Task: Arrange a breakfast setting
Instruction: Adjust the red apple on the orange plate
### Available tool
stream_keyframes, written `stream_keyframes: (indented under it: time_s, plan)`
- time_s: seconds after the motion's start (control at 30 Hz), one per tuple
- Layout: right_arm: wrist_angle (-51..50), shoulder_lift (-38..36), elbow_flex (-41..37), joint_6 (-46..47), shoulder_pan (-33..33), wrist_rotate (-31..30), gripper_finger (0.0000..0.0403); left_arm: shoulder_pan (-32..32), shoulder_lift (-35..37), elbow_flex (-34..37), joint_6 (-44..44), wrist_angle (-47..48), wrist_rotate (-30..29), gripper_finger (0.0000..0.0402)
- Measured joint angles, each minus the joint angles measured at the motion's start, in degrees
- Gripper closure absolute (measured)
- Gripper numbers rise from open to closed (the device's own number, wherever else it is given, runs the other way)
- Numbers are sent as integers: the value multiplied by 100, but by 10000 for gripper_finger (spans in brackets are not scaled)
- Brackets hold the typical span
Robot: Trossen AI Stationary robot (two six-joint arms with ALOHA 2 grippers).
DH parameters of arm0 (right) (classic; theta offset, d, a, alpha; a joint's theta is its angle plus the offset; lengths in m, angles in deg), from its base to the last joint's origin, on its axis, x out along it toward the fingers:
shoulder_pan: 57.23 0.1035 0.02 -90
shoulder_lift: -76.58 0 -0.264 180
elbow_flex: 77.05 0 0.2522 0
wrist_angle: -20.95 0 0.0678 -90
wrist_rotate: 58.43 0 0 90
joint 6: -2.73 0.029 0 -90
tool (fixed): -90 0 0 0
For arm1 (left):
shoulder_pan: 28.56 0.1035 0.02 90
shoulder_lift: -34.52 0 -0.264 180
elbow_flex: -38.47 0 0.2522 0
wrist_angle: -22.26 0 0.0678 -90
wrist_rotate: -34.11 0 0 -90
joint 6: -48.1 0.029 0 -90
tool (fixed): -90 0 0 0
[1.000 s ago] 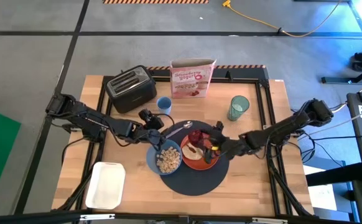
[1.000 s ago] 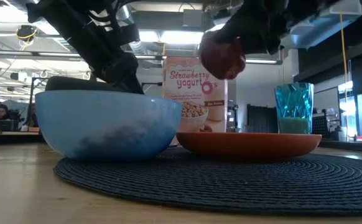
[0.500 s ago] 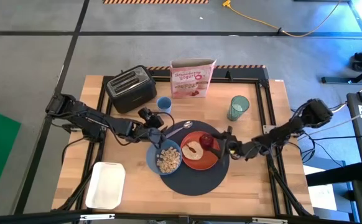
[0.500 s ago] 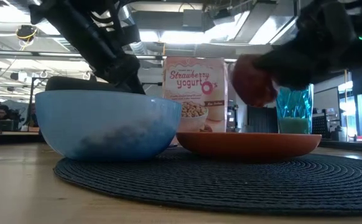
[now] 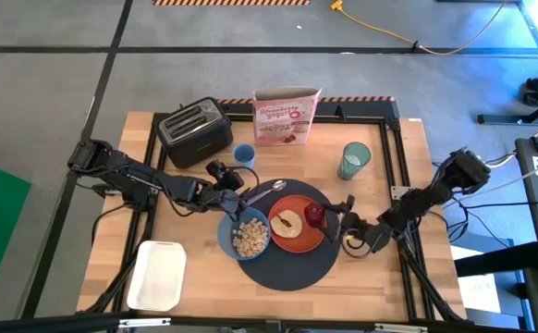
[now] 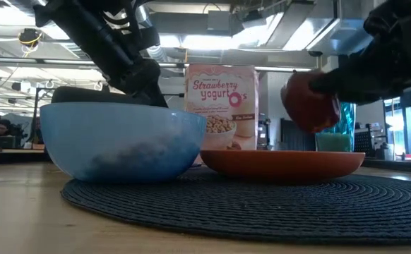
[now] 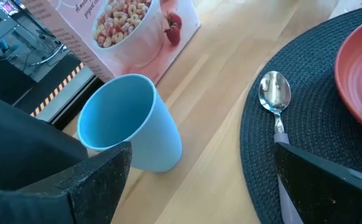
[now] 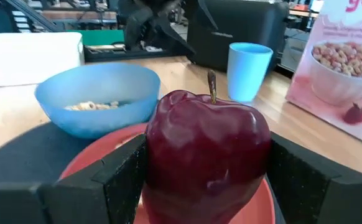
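Note:
A red apple (image 8: 209, 143) hangs just over the right part of the orange plate (image 5: 299, 239), with my right gripper (image 5: 328, 220) shut on it. A slice of toast (image 5: 287, 223) lies on the plate. The plate and the blue bowl (image 5: 230, 242) of cereal (image 5: 250, 236) stand on the round dark-grey mat (image 5: 287, 270). A metal spoon (image 7: 274, 93) lies on the mat's far edge. The green cup (image 5: 353, 159) stands at the far right. My left gripper (image 5: 237, 185) hovers open just beyond the bowl, with nothing between its fingers. My right gripper pinches the apple's two opposite sides (image 8: 159, 155) between its two fingers (image 8: 122, 177). The fingers come nearly level from the table's right. The apple stands upright, stem up, lifted clear of the plate (image 6: 283, 161).
A small blue cup (image 5: 243, 154), a black toaster (image 5: 195, 131) and a pink cereal box (image 5: 286, 117) stand along the far side. A white tray (image 5: 156, 275) lies at the near left. Bare wood shows at the mat's right and near sides.
My right gripper has carried the apple down and toward the table's right edge, from above the plate's middle to just above its right part. The apple has stayed upright in the hold.

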Motion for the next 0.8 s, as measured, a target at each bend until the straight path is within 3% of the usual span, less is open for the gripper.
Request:
stream_keyframes:
  time_s: [0.33, 0.8]
  plan:
    - [1007, 1156, 262, -89, -8, -239, 127, -40, 0, 0, 6, 2, 17, 15]
    - [1022, 1862, 573, -71, -13, -733, 127, -49, 0, -2, 8, 9, 15, 15]
